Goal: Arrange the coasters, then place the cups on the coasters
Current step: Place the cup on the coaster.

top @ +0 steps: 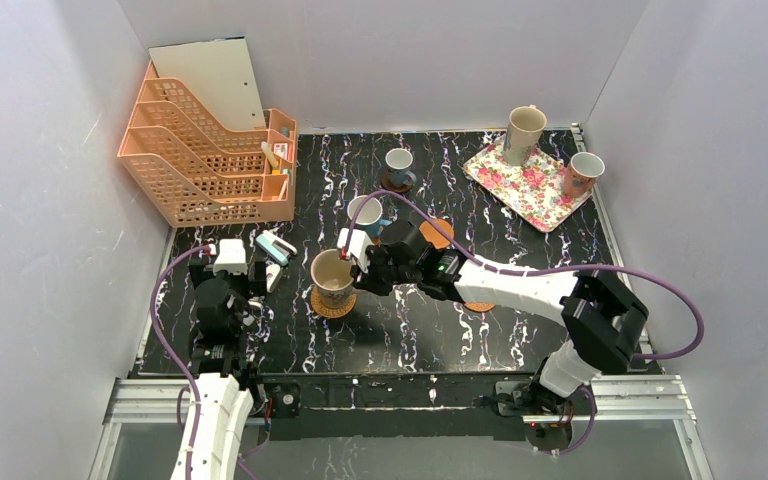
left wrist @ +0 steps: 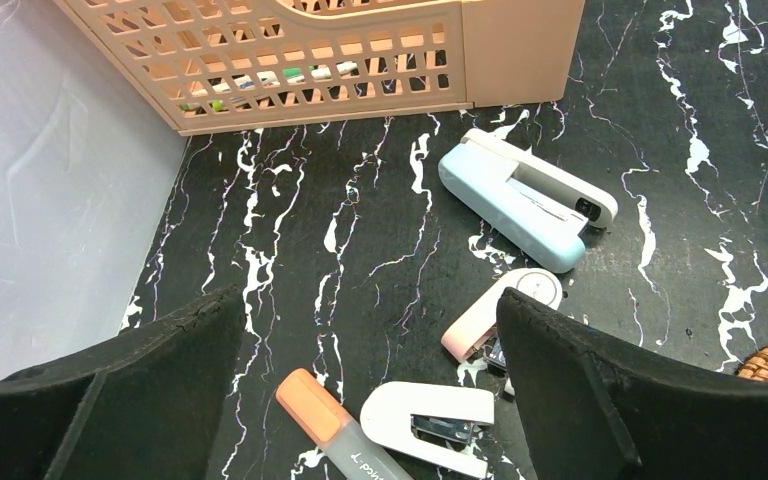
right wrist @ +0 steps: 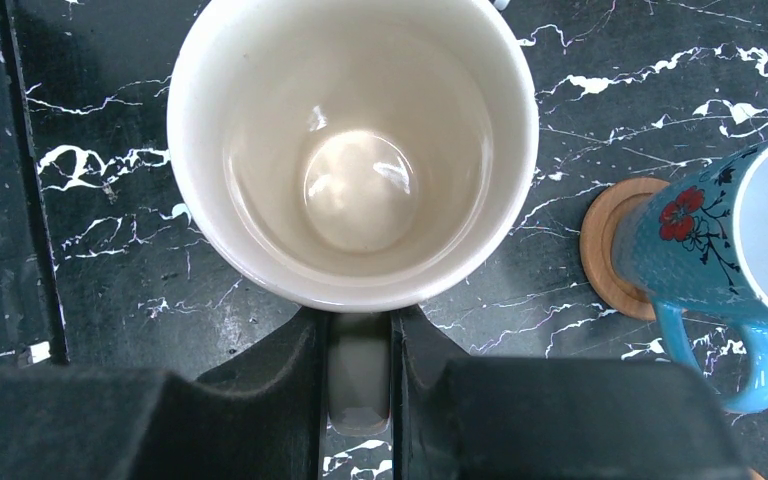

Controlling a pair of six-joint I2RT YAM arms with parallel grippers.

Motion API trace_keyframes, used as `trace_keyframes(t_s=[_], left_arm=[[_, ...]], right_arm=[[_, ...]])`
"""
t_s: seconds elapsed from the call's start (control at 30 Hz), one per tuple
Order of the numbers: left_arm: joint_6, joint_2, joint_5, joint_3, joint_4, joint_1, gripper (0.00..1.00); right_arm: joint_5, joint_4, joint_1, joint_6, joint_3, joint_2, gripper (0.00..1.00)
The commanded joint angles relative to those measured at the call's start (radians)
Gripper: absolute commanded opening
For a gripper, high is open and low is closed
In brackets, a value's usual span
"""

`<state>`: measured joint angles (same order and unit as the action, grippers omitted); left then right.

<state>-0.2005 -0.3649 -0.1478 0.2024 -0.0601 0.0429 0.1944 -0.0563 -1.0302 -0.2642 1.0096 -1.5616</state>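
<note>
My right gripper (top: 362, 270) (right wrist: 360, 325) is shut on the handle of a large beige cup (top: 333, 276) (right wrist: 352, 150). The cup stands upright over a wicker coaster (top: 334, 305); I cannot tell whether it touches the coaster. A blue cup (top: 365, 212) (right wrist: 720, 240) sits on a wooden coaster (right wrist: 605, 250) just behind. Another blue cup (top: 398, 164) stands on a dark coaster (top: 390, 184). A bare wicker coaster (top: 438, 233) lies mid-table. A second beige cup (top: 523, 133) and a brownish-orange cup (top: 583, 172) stand on the floral tray (top: 520, 185). My left gripper (top: 250, 280) (left wrist: 370, 310) is open and empty.
An orange file rack (top: 205, 150) (left wrist: 360, 60) fills the back left. Staplers (left wrist: 525, 200) (left wrist: 430, 420) and a highlighter (left wrist: 325, 425) lie by the left gripper. A brown coaster (top: 480, 306) shows partly under the right arm. White walls close in on three sides.
</note>
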Motion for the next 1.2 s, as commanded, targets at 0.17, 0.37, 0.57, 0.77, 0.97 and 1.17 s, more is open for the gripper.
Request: trace_keyframes(t_s=[0.17, 0.37, 0.57, 0.77, 0.97, 1.17], left_arm=[[0.004, 0.000, -0.017, -0.011, -0.020, 0.005, 0.94], [0.004, 0.000, -0.018, -0.011, -0.020, 0.004, 0.93], [0.005, 0.000, -0.017, -0.011, -0.020, 0.004, 0.94], [0.005, -0.001, -0.018, -0.011, -0.020, 0.005, 0.94], [0.005, 0.000, -0.018, -0.011, -0.020, 0.005, 0.94], [0.004, 0.001, -0.018, -0.011, -0.018, 0.005, 0.94]], right_arm=[[0.014, -0.184, -0.007, 0.022, 0.033, 0.002, 0.01], [0.014, -0.187, -0.007, 0.023, 0.032, 0.005, 0.01], [0.019, -0.188, -0.007, 0.028, 0.032, 0.003, 0.01], [0.025, -0.188, -0.007, 0.029, 0.034, 0.000, 0.01], [0.028, -0.183, -0.007, 0.028, 0.037, -0.003, 0.01], [0.031, -0.178, -0.006, 0.024, 0.040, -0.012, 0.01]])
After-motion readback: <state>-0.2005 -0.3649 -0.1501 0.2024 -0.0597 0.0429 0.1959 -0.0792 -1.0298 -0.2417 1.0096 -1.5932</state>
